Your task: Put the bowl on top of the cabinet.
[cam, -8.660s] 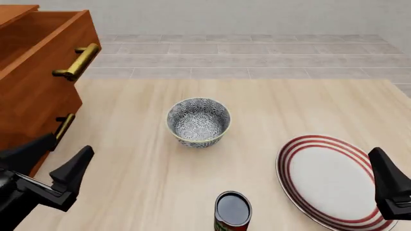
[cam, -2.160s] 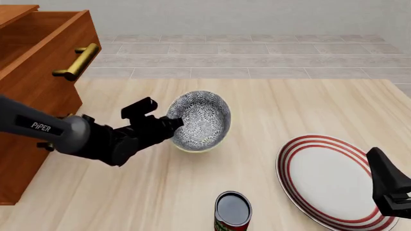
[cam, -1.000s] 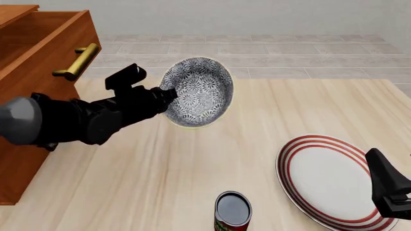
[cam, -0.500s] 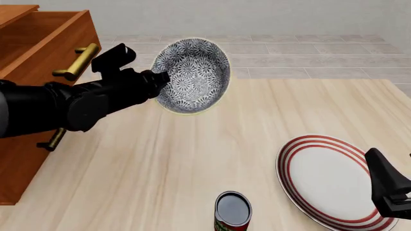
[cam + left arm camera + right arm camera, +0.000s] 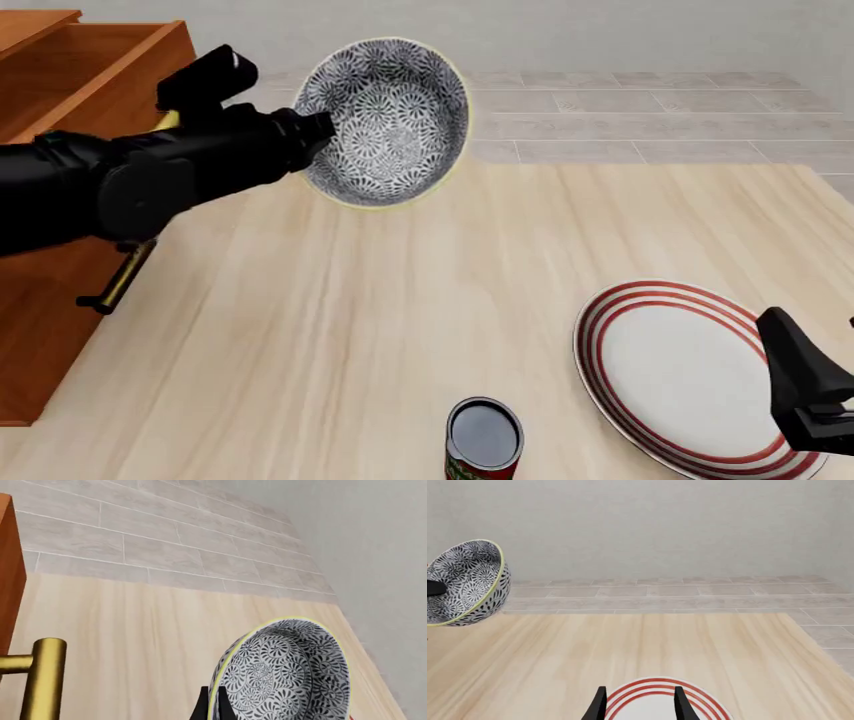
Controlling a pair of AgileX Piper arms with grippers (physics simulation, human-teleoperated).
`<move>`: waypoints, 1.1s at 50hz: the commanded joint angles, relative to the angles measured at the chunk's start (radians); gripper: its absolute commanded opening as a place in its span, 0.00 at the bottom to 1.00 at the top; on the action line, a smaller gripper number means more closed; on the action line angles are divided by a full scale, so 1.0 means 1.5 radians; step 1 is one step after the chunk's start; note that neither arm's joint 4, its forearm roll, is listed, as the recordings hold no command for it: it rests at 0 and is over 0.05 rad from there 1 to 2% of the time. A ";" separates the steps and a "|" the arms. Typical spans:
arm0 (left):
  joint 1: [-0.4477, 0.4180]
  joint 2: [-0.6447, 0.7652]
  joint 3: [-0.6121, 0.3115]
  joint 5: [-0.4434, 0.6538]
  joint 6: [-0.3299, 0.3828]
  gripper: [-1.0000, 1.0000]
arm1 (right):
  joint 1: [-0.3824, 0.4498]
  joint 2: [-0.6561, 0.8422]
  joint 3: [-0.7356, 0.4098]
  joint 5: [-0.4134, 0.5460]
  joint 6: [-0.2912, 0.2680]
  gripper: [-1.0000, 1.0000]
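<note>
The bowl (image 5: 384,118), white with a dense blue-grey pattern, hangs tilted on its side above the table's far left part. My left gripper (image 5: 318,126) is shut on its rim. In the left wrist view the bowl (image 5: 288,672) fills the space ahead of the gripper (image 5: 212,706), whose dark fingers pinch the rim. The reddish-brown cabinet (image 5: 74,95) stands at the left, its top drawer pulled open, just left of the bowl. The right wrist view catches the bowl (image 5: 468,581) in the air. My right gripper (image 5: 639,705) stays open and empty over the plate, low at the right (image 5: 805,395).
A red-ringed white plate (image 5: 678,372) lies at the front right of the table. A dark can (image 5: 483,442) stands at the front edge. A brass handle (image 5: 115,283) sticks out of the cabinet's lower drawer, and another handle (image 5: 41,680) shows close to the left wrist.
My left arm has lifted the bowl higher and to the left, toward the cabinet, and the bowl stays tilted. The right arm has not moved.
</note>
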 commanded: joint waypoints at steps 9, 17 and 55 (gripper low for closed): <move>0.019 -0.019 -0.037 0.035 0.028 0.00 | 0.000 0.006 0.000 -0.006 0.002 1.00; 0.034 -0.023 -0.060 0.064 0.059 0.00 | -0.001 0.004 0.000 -0.004 0.001 1.00; 0.108 -0.051 -0.129 0.155 0.064 0.00 | -0.004 0.005 0.000 -0.001 0.000 1.00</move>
